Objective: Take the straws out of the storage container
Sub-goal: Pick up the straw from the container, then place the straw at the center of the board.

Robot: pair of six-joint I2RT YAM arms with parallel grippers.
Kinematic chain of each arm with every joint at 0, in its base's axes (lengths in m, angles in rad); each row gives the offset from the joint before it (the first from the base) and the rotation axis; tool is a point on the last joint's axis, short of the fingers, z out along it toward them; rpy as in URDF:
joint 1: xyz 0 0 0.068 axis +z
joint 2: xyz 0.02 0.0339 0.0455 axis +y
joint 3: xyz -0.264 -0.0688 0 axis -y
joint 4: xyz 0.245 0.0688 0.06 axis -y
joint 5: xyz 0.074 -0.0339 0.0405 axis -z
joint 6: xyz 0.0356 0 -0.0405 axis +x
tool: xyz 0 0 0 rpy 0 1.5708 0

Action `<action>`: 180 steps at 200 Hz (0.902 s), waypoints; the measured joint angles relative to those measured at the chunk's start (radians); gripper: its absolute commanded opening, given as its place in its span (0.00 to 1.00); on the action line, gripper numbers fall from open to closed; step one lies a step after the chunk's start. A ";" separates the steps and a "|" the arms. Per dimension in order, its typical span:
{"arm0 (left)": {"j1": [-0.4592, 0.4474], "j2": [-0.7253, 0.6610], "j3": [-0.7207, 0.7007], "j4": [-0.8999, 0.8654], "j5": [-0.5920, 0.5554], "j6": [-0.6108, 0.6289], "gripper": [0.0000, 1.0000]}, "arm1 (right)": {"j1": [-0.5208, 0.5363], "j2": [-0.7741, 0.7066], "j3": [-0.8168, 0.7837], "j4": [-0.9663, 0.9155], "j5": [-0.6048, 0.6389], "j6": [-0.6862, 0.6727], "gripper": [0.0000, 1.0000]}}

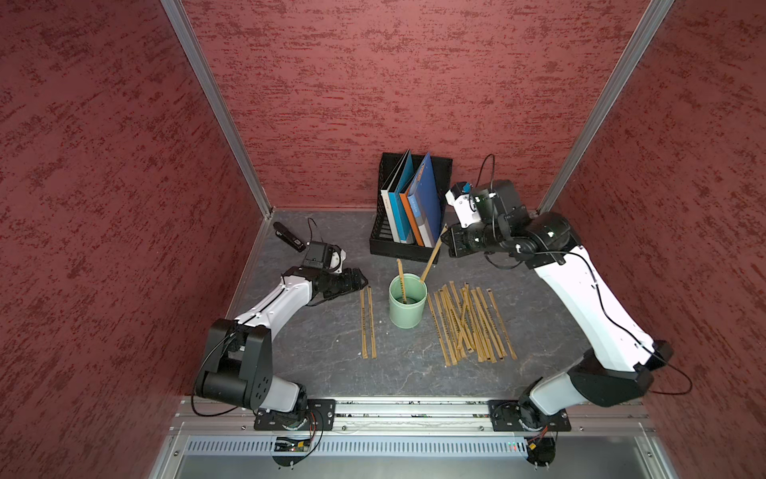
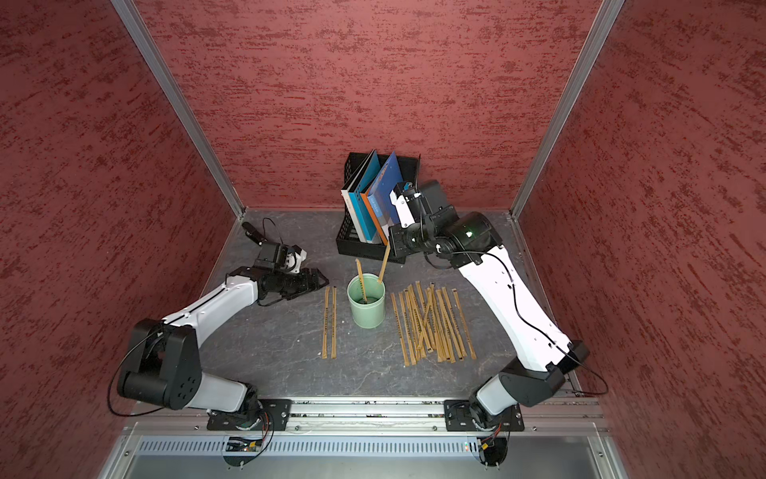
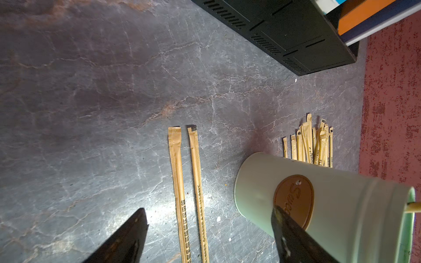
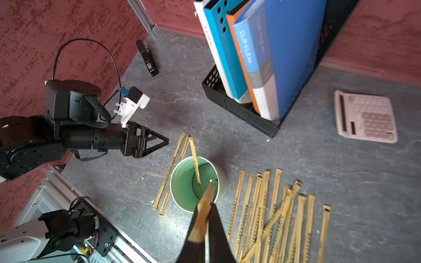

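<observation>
The storage container, a mint-green cup point(image 1: 408, 307) point(image 2: 367, 309) point(image 4: 182, 182), stands upright mid-table. One straw point(image 1: 401, 282) leans inside it. My right gripper point(image 1: 445, 239) point(image 2: 392, 245) point(image 4: 208, 205) is shut on the upper end of a second straw point(image 1: 432, 257) point(image 4: 204, 211), raised and slanted, its lower tip at the cup's right rim. Several straws point(image 1: 472, 323) point(image 4: 275, 211) lie piled on the table right of the cup, and two straws point(image 1: 368, 323) point(image 3: 180, 182) lie side by side left of it. My left gripper point(image 1: 362, 283) point(image 3: 209, 210) hangs open, low, left of the cup point(image 3: 341, 205), over the two straws' far ends.
A black mesh file holder point(image 1: 383, 244) with coloured folders stands behind the cup, close to the right gripper. A black stapler-like object point(image 1: 289, 237) lies at the back left. A pink calculator point(image 4: 365, 116) lies right of the holder. Red walls enclose three sides.
</observation>
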State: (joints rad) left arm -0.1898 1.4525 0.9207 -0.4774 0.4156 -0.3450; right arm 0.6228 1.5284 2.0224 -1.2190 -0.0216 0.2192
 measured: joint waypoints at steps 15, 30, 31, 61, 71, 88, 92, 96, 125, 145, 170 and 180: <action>0.000 -0.002 0.000 0.000 0.000 -0.003 0.85 | 0.000 -0.010 0.041 -0.033 0.027 -0.010 0.00; 0.000 -0.008 0.000 0.000 0.001 -0.006 0.85 | 0.000 -0.015 0.078 -0.067 0.054 -0.020 0.00; 0.000 -0.008 0.000 0.000 0.002 -0.006 0.85 | 0.000 -0.016 0.081 -0.071 0.057 -0.022 0.00; 0.000 -0.016 0.000 0.000 0.003 -0.007 0.86 | -0.006 -0.012 0.155 -0.157 0.120 -0.044 0.00; -0.001 -0.015 0.000 0.000 0.003 -0.007 0.86 | -0.012 -0.007 0.171 -0.184 0.135 -0.049 0.00; -0.001 -0.016 0.000 0.002 0.004 -0.008 0.86 | -0.034 0.010 0.180 -0.235 0.161 -0.055 0.00; -0.001 -0.016 0.000 0.002 0.004 -0.010 0.85 | -0.042 0.018 0.180 -0.250 0.166 -0.056 0.00; -0.001 -0.017 0.000 0.003 0.004 -0.010 0.86 | -0.048 0.024 0.180 -0.261 0.169 -0.056 0.00; -0.001 -0.019 -0.001 0.013 0.007 -0.011 0.86 | -0.115 0.090 0.162 -0.344 0.182 -0.061 0.00; -0.001 -0.019 -0.001 0.024 0.010 -0.014 0.86 | -0.175 0.116 0.113 -0.373 0.179 -0.063 0.00; -0.001 -0.018 -0.005 0.035 0.014 -0.018 0.85 | -0.241 0.129 0.030 -0.394 0.167 -0.066 0.00; -0.001 -0.015 -0.007 0.037 0.015 -0.018 0.85 | -0.261 0.130 -0.002 -0.397 0.162 -0.069 0.00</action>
State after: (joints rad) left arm -0.1909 1.4376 0.9134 -0.4400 0.4309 -0.3626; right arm 0.3622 1.6581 2.0201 -1.6165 0.1402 0.1505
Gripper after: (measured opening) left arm 0.855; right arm 0.048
